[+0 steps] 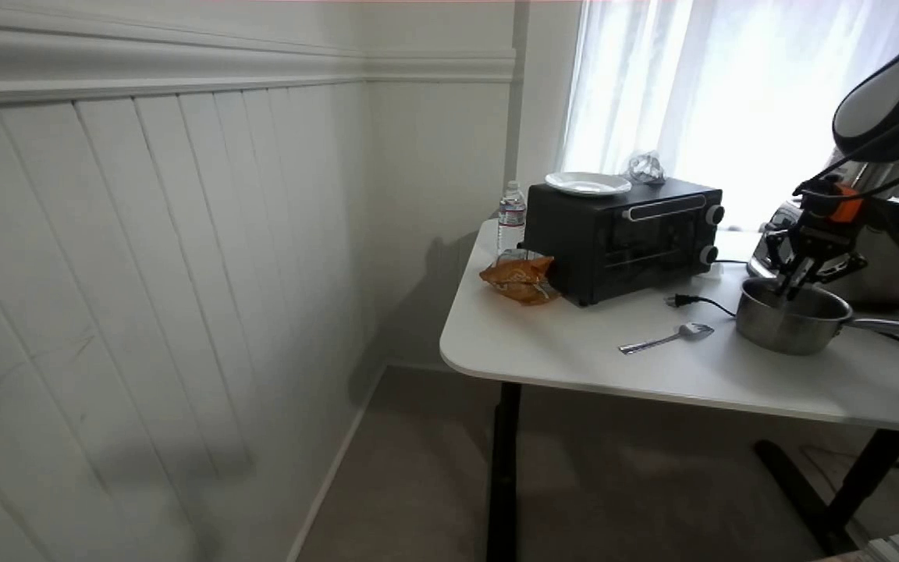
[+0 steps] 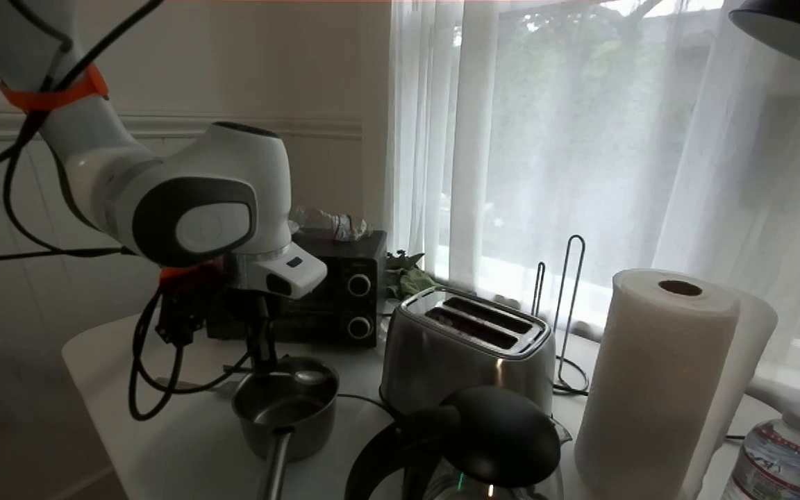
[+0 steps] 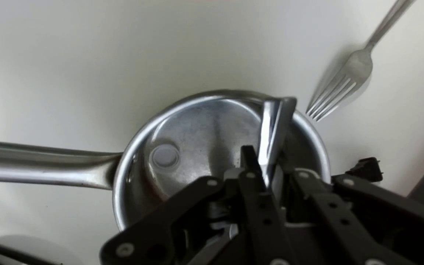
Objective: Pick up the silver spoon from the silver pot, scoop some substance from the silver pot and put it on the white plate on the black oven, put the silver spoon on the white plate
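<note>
The silver pot shows in both exterior views (image 1: 777, 332) (image 2: 317, 430) and the wrist view (image 3: 204, 129), its long handle pointing away from the oven. A pale round spot (image 3: 165, 155) shows on its bottom. My gripper (image 1: 789, 290) points down into the pot's mouth. In the wrist view the gripper (image 3: 271, 165) is shut on the silver spoon's handle (image 3: 274, 129); the handle end extends over the rim. The spoon's bowl (image 2: 310, 377) is inside the pot, near rim height. The white plate (image 1: 588, 184) lies on the black oven (image 1: 563, 242).
A silver fork (image 1: 668, 338) lies between pot and oven, near a black plug (image 1: 681, 300). An orange bag (image 1: 524, 279) and a water bottle (image 1: 510, 218) stand beside the oven. Crumpled plastic (image 1: 644, 168) is behind the plate. A toaster (image 2: 455, 368), black-lidded jug (image 2: 497, 437) and paper towels (image 2: 657, 368) are near.
</note>
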